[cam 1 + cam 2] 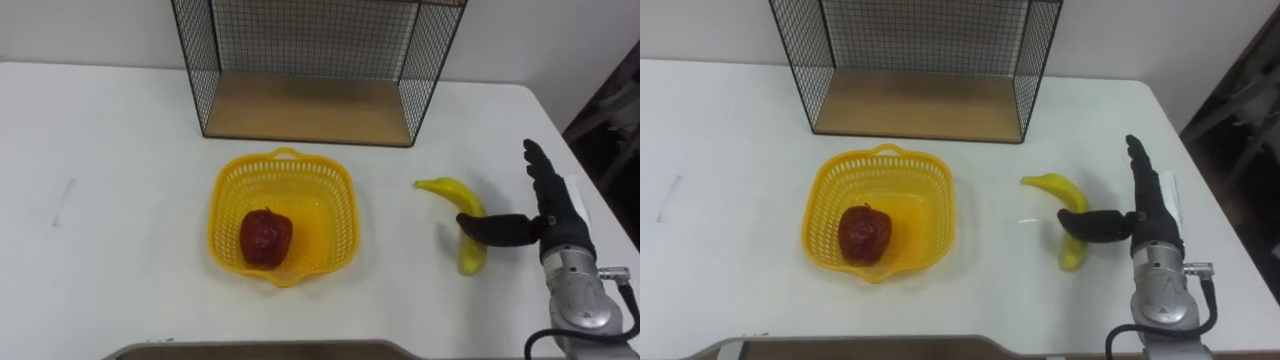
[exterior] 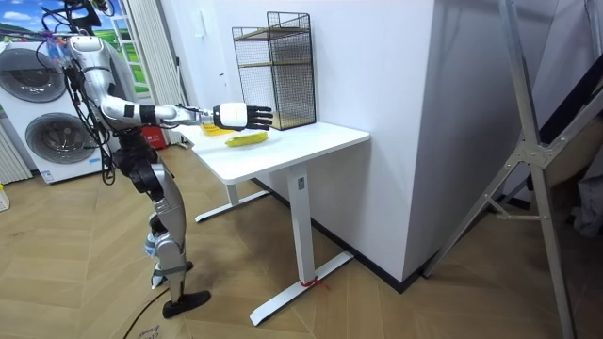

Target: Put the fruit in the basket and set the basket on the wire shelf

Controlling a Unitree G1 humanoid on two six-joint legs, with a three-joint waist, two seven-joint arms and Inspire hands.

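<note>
robot at white table (image 2: 311, 141) | right robot hand (image 2: 247, 116) over banana (image 2: 245, 139) | wire shelf (image 2: 280, 71) behind

The basket (image 1: 226, 212) is yellow plastic lattice, faintly glossy. The wire shelf (image 1: 200, 60) is thin black metal mesh over a matt wooden board (image 1: 310, 108). The table (image 1: 100, 150) is smooth matt white. The right hand (image 1: 558, 214) has matt black fingers and a silvery metal wrist.

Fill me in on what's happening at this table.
The robot stands at the white table with its right arm stretched out. Its right hand sits at the banana, fingers straight, thumb lying across the fruit, which rests on the table. A red apple is already in the yellow basket. The basket stands on the table in front of the wire shelf, not yet on it.
</note>
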